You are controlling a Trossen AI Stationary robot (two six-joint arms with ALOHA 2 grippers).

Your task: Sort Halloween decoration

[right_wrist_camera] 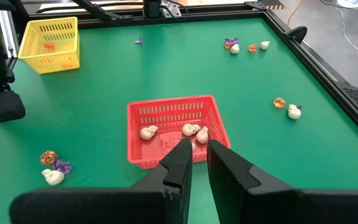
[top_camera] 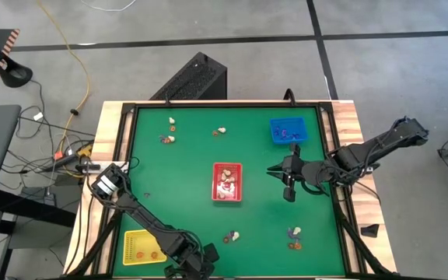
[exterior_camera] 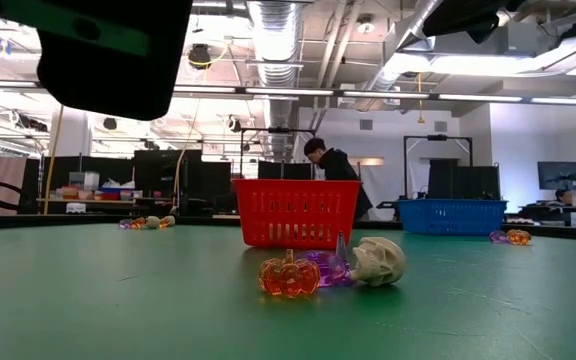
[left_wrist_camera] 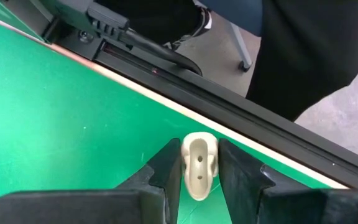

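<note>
Currently we see the left gripper (left_wrist_camera: pixel 199 167) at the table's (top_camera: pixel 177 167) near edge, fingers grasping a cream skull (left_wrist_camera: pixel 199 163). Right gripper (right_wrist_camera: pixel 195 157), fingers nearly together and empty, waits beside the red tray (top_camera: pixel 227 166). Next, we judge: carry skull there.

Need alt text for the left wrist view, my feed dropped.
The left gripper has a cream skull trinket between its fingers above the green table, close to the table's dark edge rail.
</note>
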